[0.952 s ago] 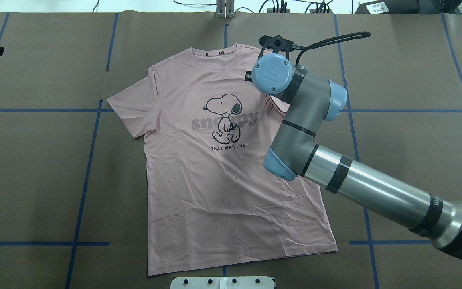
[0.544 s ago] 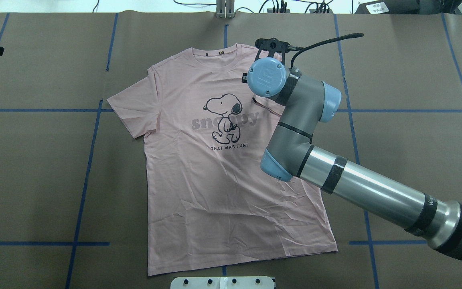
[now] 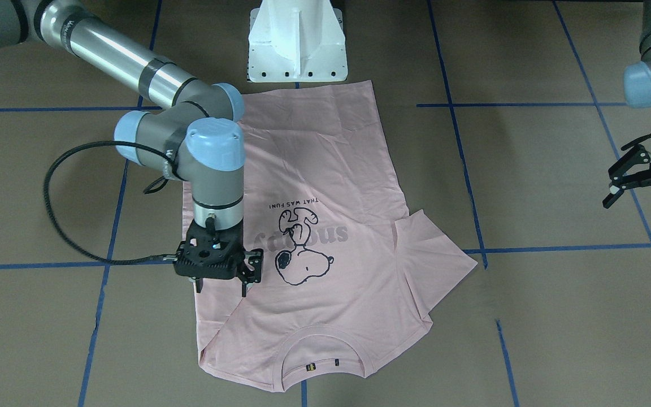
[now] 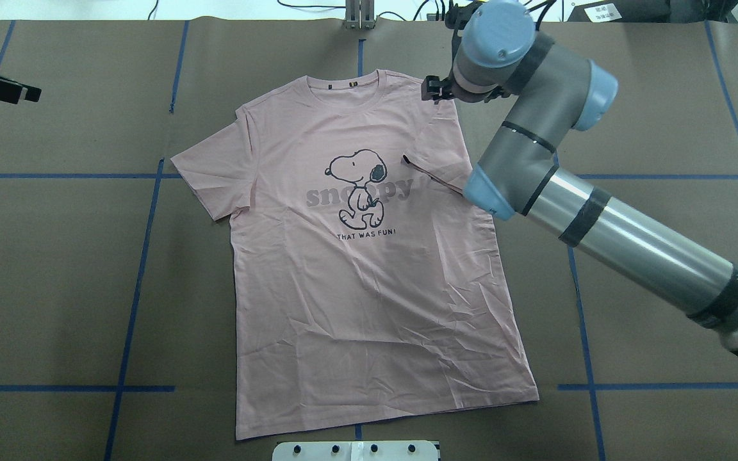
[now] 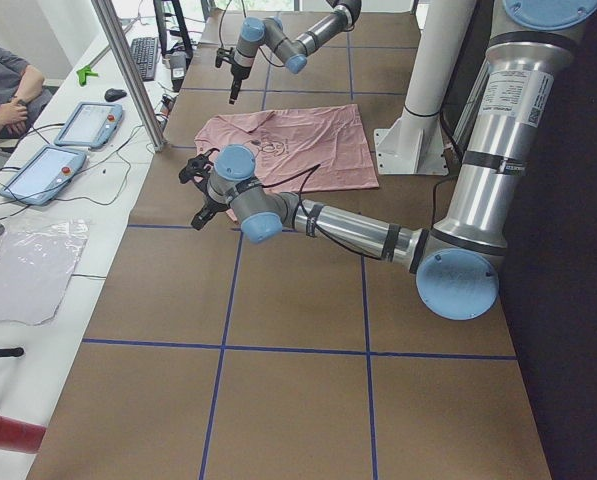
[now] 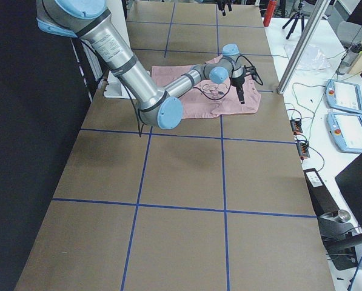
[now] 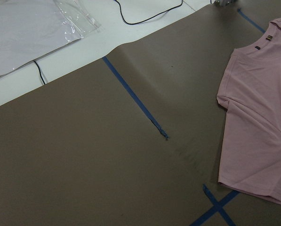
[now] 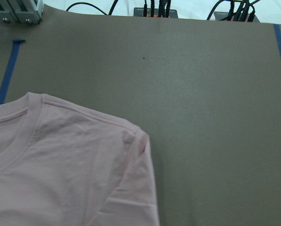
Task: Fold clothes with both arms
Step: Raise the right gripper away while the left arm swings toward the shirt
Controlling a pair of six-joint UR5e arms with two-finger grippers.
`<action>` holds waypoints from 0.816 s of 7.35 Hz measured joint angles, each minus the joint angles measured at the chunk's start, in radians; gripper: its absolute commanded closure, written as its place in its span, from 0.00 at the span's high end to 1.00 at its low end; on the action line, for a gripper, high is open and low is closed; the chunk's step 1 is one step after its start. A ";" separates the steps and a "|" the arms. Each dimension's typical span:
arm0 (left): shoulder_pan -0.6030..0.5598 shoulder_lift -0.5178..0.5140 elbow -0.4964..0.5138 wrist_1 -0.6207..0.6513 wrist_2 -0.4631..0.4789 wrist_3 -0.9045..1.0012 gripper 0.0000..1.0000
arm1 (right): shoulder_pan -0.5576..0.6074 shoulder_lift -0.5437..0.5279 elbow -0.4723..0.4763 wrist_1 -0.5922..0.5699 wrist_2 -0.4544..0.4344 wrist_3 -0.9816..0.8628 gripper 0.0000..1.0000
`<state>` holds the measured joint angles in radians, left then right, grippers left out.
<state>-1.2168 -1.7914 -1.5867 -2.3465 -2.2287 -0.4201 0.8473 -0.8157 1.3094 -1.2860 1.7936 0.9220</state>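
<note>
Brown paper with blue tape lines is covering the table [image 4: 55, 269]. The pink T-shirt [image 4: 356, 307] is lying flat on it, print up, collar at the edge far from the robot.

We are noting that in the overhead view the right arm [image 4: 535, 83] is hiding its own gripper. That view is showing only the shirt's right sleeve [image 4: 436, 157] lying folded in over the chest.

The front-facing view is filling the gap. The right gripper [image 3: 220, 289] is pointing down at the shirt's edge near that shoulder, jaws spread wide, nothing between them. We cannot tell whether the tips are touching cloth.

In the same view the left gripper [image 3: 636, 217] is hanging over bare table, well apart from the shirt, jaws likewise wide and empty.

The left wrist camera is catching the other sleeve [image 7: 253, 141] and a clear plastic sheet [image 7: 32, 33] on the white bench [image 7: 112, 33] beyond.

Only the left-end view is showing a person [image 5: 3, 85] sitting at that bench.
</note>
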 measured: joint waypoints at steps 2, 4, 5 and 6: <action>0.113 -0.042 0.008 0.003 0.125 -0.195 0.67 | 0.150 -0.147 0.119 0.002 0.204 -0.235 1.00; 0.239 -0.086 0.031 0.005 0.251 -0.394 0.62 | 0.257 -0.326 0.202 0.079 0.319 -0.405 1.00; 0.292 -0.108 0.060 0.005 0.310 -0.459 0.59 | 0.289 -0.398 0.214 0.143 0.353 -0.445 1.00; 0.327 -0.128 0.097 0.004 0.350 -0.495 0.56 | 0.306 -0.442 0.218 0.187 0.372 -0.463 1.00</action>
<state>-0.8899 -1.9198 -1.4898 -2.3423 -1.8788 -0.9149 1.1534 -1.2575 1.5275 -1.0986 2.1654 0.4591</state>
